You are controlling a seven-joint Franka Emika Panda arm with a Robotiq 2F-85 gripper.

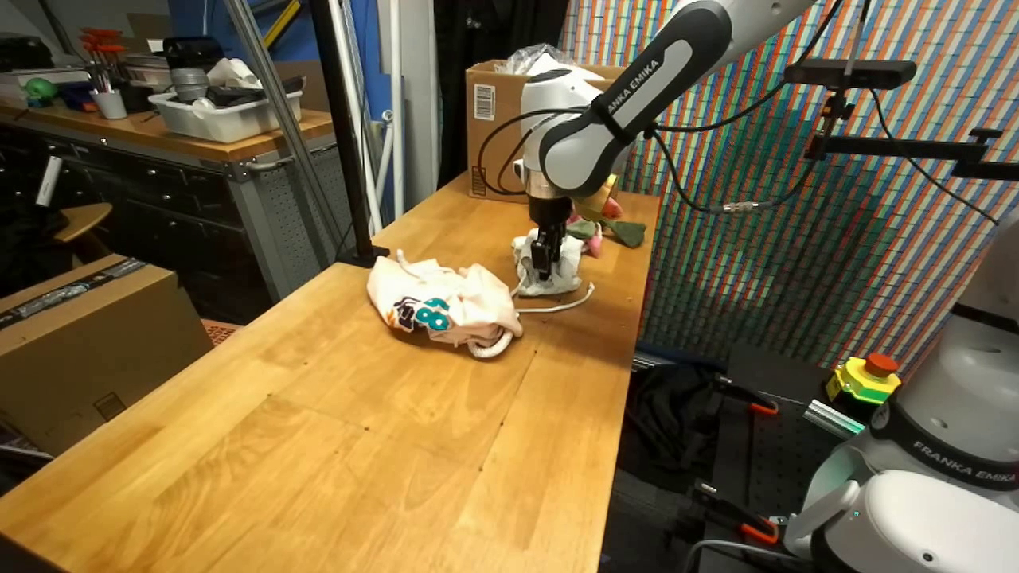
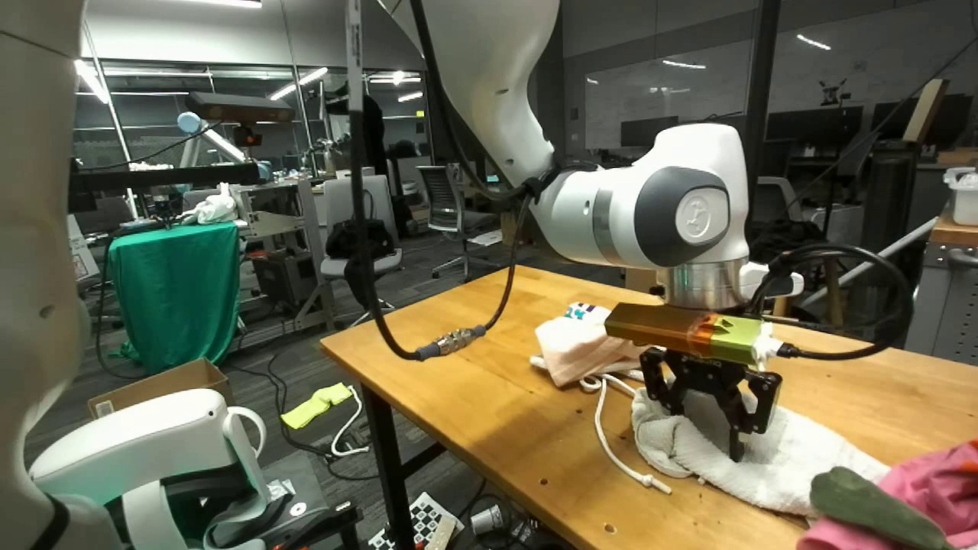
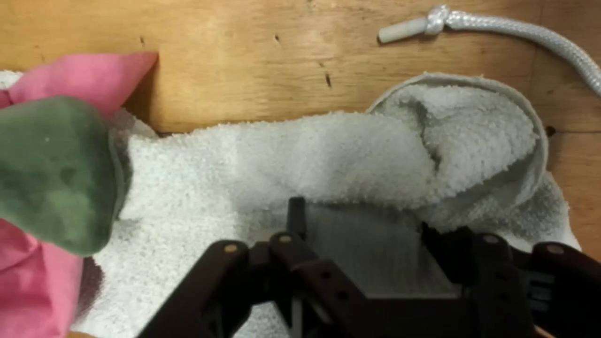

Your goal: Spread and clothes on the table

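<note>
Though the white garment (image 2: pixel 795 454) partly hides it, my claw (image 3: pixel 364 225) touches it, jaws well apart, cloth between, near the bench's (image 2: pixel 489 397) long edge; the wrist view crops the pink garment (image 3: pixel 28 300).

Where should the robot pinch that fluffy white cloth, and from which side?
Probably the bunched part of the white terry cloth, from straight above: it rises between the fingers of the downward-pointing tool, giving them a fold to close on. I'd avoid the end the dark green fabric piece overlaps; that could drag along.
</note>
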